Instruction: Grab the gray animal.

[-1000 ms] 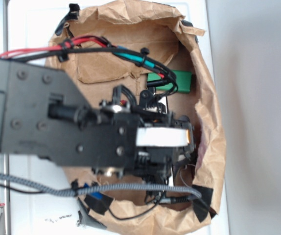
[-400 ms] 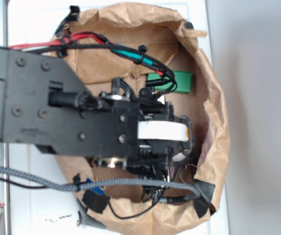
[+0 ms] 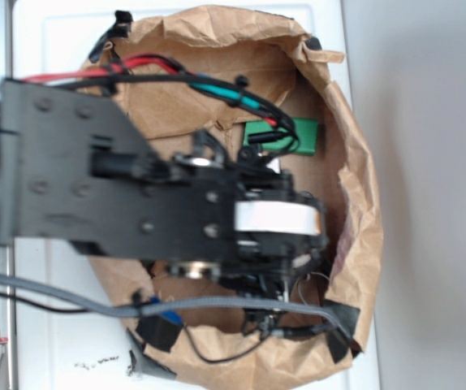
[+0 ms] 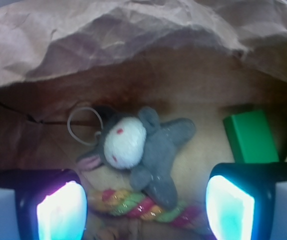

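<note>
The elephant [image 4: 142, 150] lay on the brown floor inside a crumpled paper bag [image 4: 108, 45], gray-bodied with a cream-white face, red eyes and a pinkish ear pointing toward the left of the wrist view. A thin white string loop [image 4: 83, 125] ran from its head toward the upper left, lying flat on the paper. One gray limb reached right, and another reached down to touch a rope ring [image 4: 148, 206] of red, yellow and green strands that lay just below the toy. A green block [image 4: 250, 136] sat well to the right of the elephant, near the bag's wall. The fingers [image 4: 145, 207] stood wide apart, the left pad [image 4: 61, 210] and the right pad [image 4: 229, 207] glowing pale blue at the bottom corners of the wrist view, with the toy's lower limb and the rope between them; they gripped nothing. In the exterior view the black arm [image 3: 135, 195] reached from the left over the bag [image 3: 355, 227], which rested on a white counter [image 3: 54, 325], and hid the elephant entirely. The green block [image 3: 302, 134] showed beyond the arm's cables near the far wall of the bag.
</note>
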Robot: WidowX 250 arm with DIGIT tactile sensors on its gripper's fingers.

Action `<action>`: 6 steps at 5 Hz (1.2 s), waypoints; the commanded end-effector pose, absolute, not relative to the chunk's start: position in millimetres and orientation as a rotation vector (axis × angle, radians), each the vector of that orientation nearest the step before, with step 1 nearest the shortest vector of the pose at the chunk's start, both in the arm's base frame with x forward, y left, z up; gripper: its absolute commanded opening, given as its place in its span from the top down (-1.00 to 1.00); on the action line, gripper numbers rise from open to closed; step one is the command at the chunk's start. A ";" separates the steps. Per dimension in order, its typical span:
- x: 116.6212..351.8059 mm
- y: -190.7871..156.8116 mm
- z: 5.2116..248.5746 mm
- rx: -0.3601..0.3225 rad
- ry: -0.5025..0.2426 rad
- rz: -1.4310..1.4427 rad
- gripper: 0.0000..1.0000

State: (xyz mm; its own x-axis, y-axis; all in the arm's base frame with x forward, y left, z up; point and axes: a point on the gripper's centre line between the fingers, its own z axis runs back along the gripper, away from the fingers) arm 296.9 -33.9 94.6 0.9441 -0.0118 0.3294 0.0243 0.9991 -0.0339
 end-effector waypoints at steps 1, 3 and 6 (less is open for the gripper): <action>319.9 -42.2 81.0 -0.109 -0.366 0.062 -1.00; 300.9 -42.3 41.1 -0.069 -0.380 0.065 -1.00; 304.7 -33.4 43.4 -0.086 -0.412 0.049 1.00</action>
